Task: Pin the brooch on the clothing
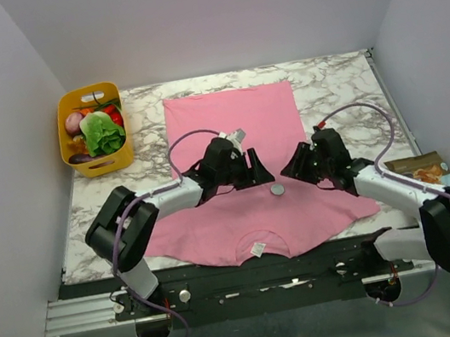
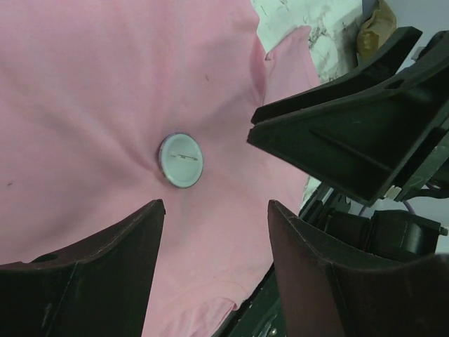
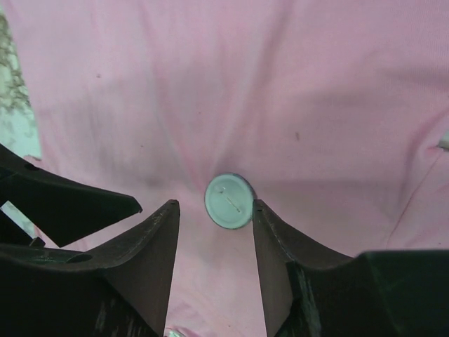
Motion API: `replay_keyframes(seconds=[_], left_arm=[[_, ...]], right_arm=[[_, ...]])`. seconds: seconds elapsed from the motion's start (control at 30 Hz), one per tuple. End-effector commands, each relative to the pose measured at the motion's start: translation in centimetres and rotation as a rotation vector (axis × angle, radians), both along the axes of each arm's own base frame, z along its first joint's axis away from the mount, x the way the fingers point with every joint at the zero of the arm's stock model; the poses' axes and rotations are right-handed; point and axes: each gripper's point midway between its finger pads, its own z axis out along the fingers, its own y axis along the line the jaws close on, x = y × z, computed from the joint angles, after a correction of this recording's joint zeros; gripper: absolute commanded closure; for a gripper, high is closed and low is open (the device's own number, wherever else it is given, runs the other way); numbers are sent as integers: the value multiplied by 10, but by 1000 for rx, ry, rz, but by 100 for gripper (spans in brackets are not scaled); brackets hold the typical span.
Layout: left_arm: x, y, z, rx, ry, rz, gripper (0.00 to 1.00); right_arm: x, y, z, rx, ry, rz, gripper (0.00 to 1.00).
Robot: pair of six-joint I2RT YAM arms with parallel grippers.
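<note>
The clothing (image 1: 236, 132) is a pink T-shirt spread flat on the marble table, with its white neck label (image 1: 258, 249) toward the arm bases. The brooch (image 1: 278, 188) is a small round pale disc lying on the shirt, and the fabric puckers around it. My left gripper (image 1: 257, 172) hovers just left of it and is open, with the brooch (image 2: 182, 160) beyond its tips. My right gripper (image 1: 295, 165) stands just right of it, also open. The brooch (image 3: 229, 201) sits just beyond its fingertips, close to the right finger (image 3: 270, 232). Neither gripper holds anything.
A yellow basket (image 1: 68, 143) of vegetables stands at the back left corner. A snack bag (image 1: 420, 170) lies at the right edge beside the right arm. The two grippers face each other closely, the right gripper (image 2: 344, 119) filling the left wrist view's right side.
</note>
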Motion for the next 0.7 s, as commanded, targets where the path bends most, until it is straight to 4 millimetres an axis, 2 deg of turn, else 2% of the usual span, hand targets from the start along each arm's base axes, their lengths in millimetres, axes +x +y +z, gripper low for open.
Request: replay_keyframes(seconds=[0.0, 0.03, 0.1, 0.23, 0.3, 0.5, 0.67], left_arm=[[-3, -29, -2, -62, 57, -33, 34], [-3, -30, -5, -59, 67, -29, 36], [-2, -31, -15, -41, 91, -16, 38], [-4, -31, -29, -14, 123, -16, 40], [-4, -30, -35, -3, 130, -16, 40], [-6, -27, -51, 22, 154, -4, 41], [-6, -31, -57, 3, 168, -9, 45]], right_arm=[[-7, 3, -19, 3, 71, 70, 48], [-7, 4, -21, 10, 77, 77, 48], [-9, 8, -30, 19, 103, 93, 59], [-16, 10, -47, 24, 158, 113, 60], [-12, 13, -48, 37, 141, 117, 60], [-16, 12, -62, 31, 179, 115, 65], [-18, 14, -67, 38, 192, 121, 68]])
